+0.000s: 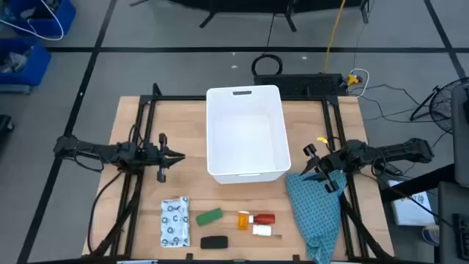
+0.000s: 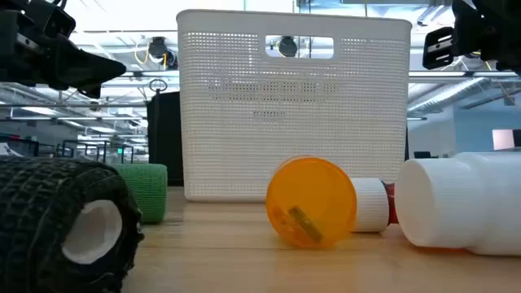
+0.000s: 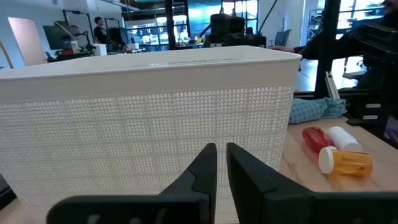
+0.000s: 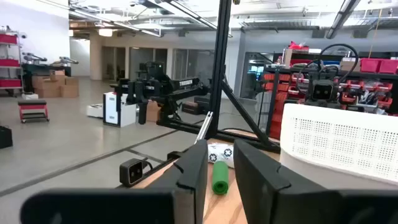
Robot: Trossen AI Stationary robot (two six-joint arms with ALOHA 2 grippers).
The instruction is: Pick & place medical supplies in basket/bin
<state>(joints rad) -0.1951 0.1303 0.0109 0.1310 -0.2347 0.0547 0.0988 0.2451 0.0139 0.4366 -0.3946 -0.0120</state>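
Note:
The white tub (image 1: pixel 245 132) stands mid-table, handle slot on its far rim. The supplies lie along the near edge: white dotted packet (image 1: pixel 174 222), green oblong (image 1: pixel 209 216), black oblong (image 1: pixel 214 242), orange vial (image 1: pixel 243 218), red-and-white bottle (image 1: pixel 262 218). My left gripper (image 1: pixel 181 155) hovers left of the tub, fingers (image 3: pixel 222 167) a narrow slit apart, facing the tub wall (image 3: pixel 143 124). My right gripper (image 1: pixel 306 163) hovers right of the tub over the teal cloth (image 1: pixel 315 205), open, holding nothing; past it I see the green oblong (image 4: pixel 219 177).
A white capped bottle (image 1: pixel 261 230) lies beside the red one. The teal cloth drapes over the table's near right corner. In the low view the black roll (image 2: pixel 65 228), the orange vial (image 2: pixel 312 202) and the white bottle (image 2: pixel 464 199) lie in front of the tub (image 2: pixel 293 114).

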